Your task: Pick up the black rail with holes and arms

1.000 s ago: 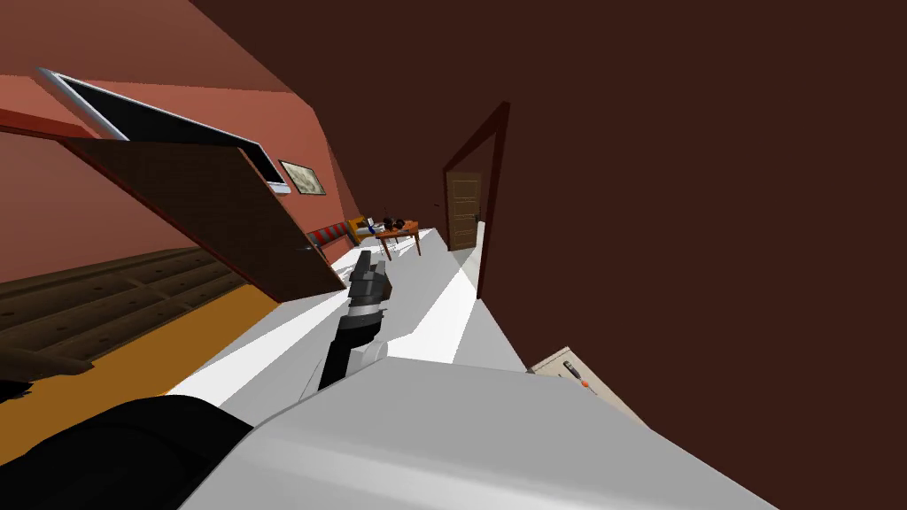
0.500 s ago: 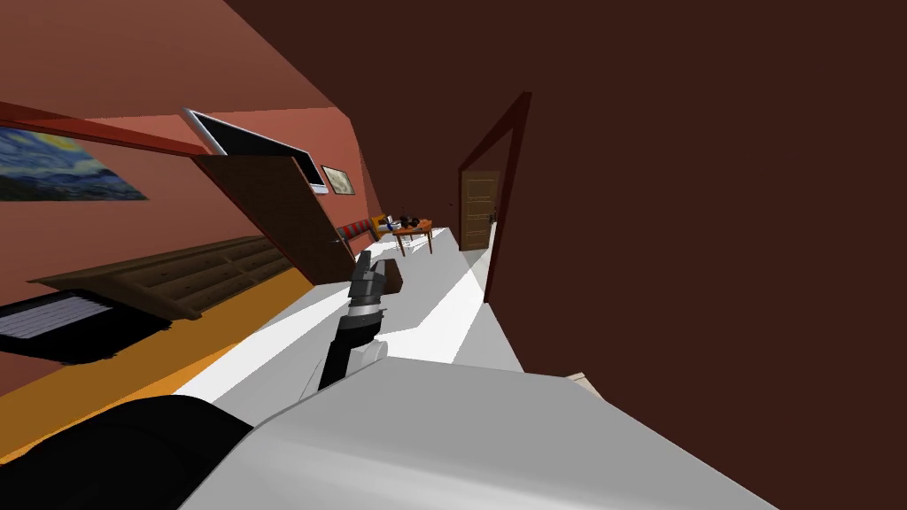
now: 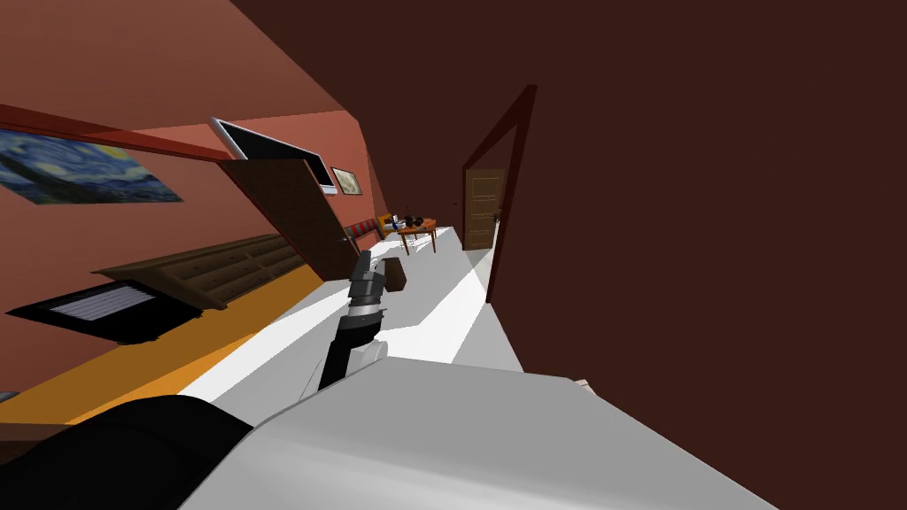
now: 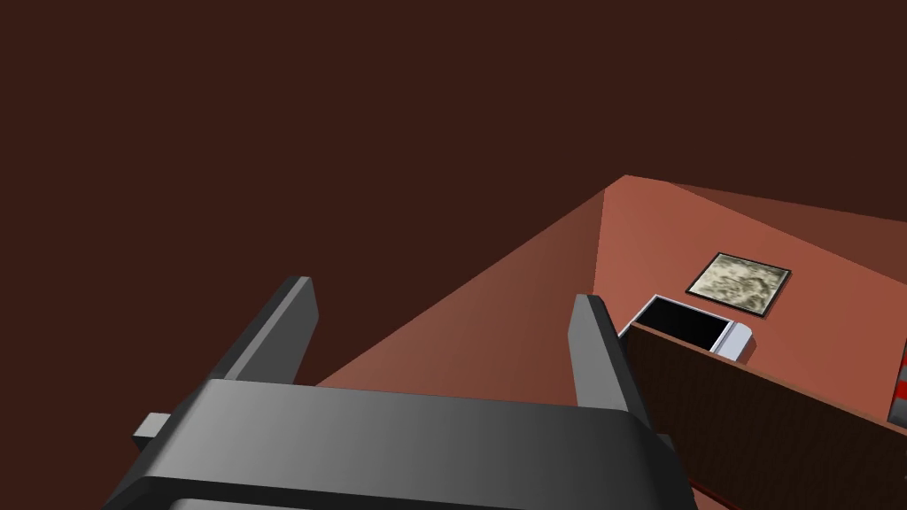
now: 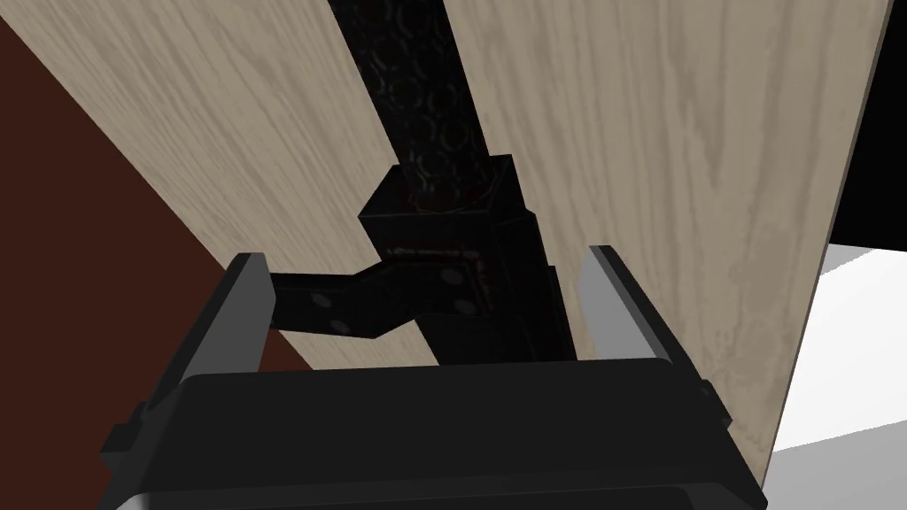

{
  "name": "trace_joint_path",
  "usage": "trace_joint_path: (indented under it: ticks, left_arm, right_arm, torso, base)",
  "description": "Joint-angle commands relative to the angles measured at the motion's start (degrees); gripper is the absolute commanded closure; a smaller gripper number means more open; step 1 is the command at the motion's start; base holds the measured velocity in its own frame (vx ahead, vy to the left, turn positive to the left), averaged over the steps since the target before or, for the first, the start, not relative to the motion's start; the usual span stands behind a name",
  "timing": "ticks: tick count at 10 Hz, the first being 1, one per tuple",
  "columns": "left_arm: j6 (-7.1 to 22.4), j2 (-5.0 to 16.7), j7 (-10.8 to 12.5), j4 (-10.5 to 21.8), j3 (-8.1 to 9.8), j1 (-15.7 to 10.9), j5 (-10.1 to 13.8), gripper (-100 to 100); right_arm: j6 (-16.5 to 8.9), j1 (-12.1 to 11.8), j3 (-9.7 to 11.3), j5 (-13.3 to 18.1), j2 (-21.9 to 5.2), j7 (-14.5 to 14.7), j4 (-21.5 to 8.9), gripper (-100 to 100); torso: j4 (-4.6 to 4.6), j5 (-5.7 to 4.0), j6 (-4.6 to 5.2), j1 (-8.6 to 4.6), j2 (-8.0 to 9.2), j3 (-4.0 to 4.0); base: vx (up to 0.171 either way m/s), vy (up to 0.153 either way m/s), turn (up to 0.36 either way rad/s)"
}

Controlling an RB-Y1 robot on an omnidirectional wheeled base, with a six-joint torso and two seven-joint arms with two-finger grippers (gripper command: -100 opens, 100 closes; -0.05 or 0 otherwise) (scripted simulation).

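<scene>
The black rail [image 5: 443, 221] lies on a pale wood surface [image 5: 620, 133]. It is a long strip with holes running away from my hand, with a boxy block and a bolted side arm [image 5: 345, 305] at the near end. My right gripper [image 5: 425, 255] is open around that block, one finger on each side; the side arm reaches to one finger. My left gripper [image 3: 366, 266] is held out in front of my chest over the white floor. In the left wrist view the left gripper [image 4: 443, 292] is open and holds nothing.
A dark maroon wall [image 3: 709, 221] is close on my right, with a doorway [image 3: 483, 208] in it. A dark wooden door [image 3: 292, 212] stands open on the left, past a low dresser [image 3: 213, 266]. A small cluttered table [image 3: 416, 228] stands far ahead.
My head view has swung round: the pale table with the screwdriver has slid out at the lower right, and a painting and an open laptop have come in at the left. The left arm keeps its pose.
</scene>
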State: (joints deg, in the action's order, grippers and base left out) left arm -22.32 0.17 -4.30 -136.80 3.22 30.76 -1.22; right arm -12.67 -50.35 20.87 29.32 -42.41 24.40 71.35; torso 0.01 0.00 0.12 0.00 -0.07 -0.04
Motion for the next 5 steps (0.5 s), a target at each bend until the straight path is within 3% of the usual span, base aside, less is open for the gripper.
trace_joint_path:
  ticks: [1,3,4,5]
  left_arm:
    - [0.0,0.0,0.0,0.0,0.0,0.0,0.0,0]
    - [0.0,0.0,0.0,0.0,0.0,0.0,0.0,0]
    - [0.0,0.0,0.0,0.0,0.0,0.0,0.0,0]
    - [0.0,0.0,0.0,0.0,0.0,0.0,0.0,0]
  right_arm:
    - [0.3,1.1,-0.1,0.3,1.1,0.2,-1.7,-100]
    - [0.5,3.2,0.1,0.3,2.5,0.4,-4.1,-100]
    - [0.4,2.7,0.1,0.3,2.1,0.3,-3.5,-100]
    - [0.5,2.8,0.1,0.4,2.2,0.3,-3.6,100]
  torso:
    - [0.0,0.0,0.0,0.0,0.0,0.0]
    - [0.01,0.0,0.01,0.01,0.02,0.01]
    - [0.01,0.0,0.01,0.01,0.02,0.02]
    - [-0.01,0.01,0.02,0.05,-0.04,-0.02]
  base:
    - [-0.045,-0.022,0.039]
    - [-0.041,-0.022,0.041]
    - [-0.019,-0.01,0.011]
    - [0.0,0.0,0.0]
